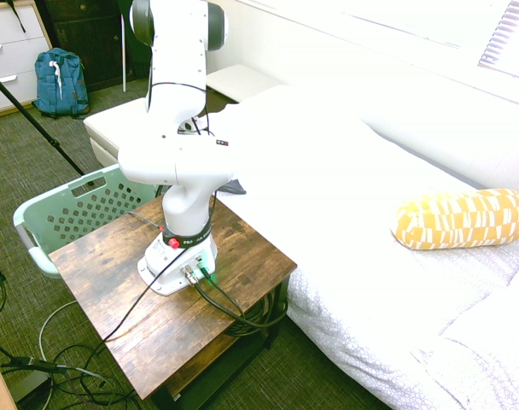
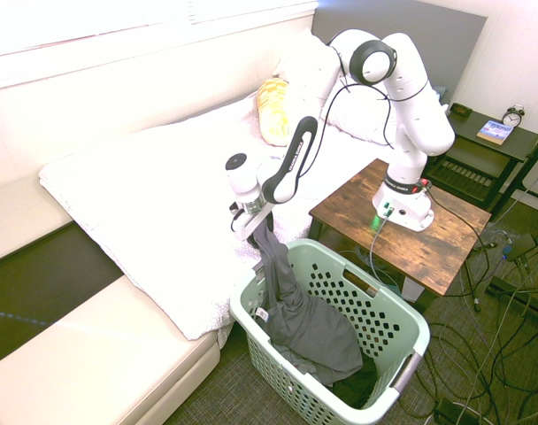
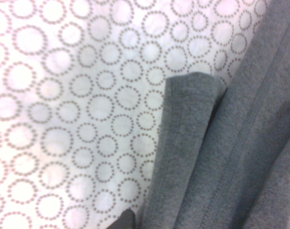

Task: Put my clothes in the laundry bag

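Grey clothes (image 2: 309, 328) spill into a pale green laundry basket (image 2: 362, 354) standing on the dark carpet (image 2: 207, 394) near the corner of a bed (image 2: 154, 230), the bulk of the fabric inside and one long stretch of it rising over the rim to the tool (image 2: 258, 232) of a white robot arm (image 2: 291, 164). The tool is gripping the cloth. A small white tag (image 2: 262, 313) shows on the fabric, and a darker patch of cloth (image 2: 356, 386) lies low in the basket. Up close, a folded grey end shows against bedding printed with dotted rings. On the bed lies a yellow-and-white pillow (image 1: 463, 219); a blue backpack (image 1: 61, 83) stands on the floor against white drawers (image 1: 10, 51).
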Tool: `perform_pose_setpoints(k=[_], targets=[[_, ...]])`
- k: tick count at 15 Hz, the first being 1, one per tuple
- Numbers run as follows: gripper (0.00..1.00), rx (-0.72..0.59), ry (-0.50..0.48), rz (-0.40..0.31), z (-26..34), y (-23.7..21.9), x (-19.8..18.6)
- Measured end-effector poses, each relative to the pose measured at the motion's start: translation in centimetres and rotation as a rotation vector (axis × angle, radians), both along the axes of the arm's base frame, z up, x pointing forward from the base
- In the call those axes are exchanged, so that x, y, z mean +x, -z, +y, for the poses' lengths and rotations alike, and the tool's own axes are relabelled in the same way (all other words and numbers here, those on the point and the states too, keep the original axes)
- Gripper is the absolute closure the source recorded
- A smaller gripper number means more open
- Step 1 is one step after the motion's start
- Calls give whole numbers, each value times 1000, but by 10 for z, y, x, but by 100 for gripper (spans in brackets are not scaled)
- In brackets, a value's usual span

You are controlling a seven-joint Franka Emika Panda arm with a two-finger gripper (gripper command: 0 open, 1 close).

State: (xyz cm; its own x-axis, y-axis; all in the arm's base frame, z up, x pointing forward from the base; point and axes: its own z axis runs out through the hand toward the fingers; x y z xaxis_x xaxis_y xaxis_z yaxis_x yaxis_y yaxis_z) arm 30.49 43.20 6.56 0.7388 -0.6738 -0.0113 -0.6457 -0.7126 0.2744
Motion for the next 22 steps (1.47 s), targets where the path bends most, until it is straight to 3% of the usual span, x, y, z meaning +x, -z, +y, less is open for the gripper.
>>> perform_pose_setpoints(k=[1,9,22], targets=[[100,0,4,19,-2,9,-4],[100,35,-22,120,-3,14,-3],[100,26,-51,157,6,29,-6]])
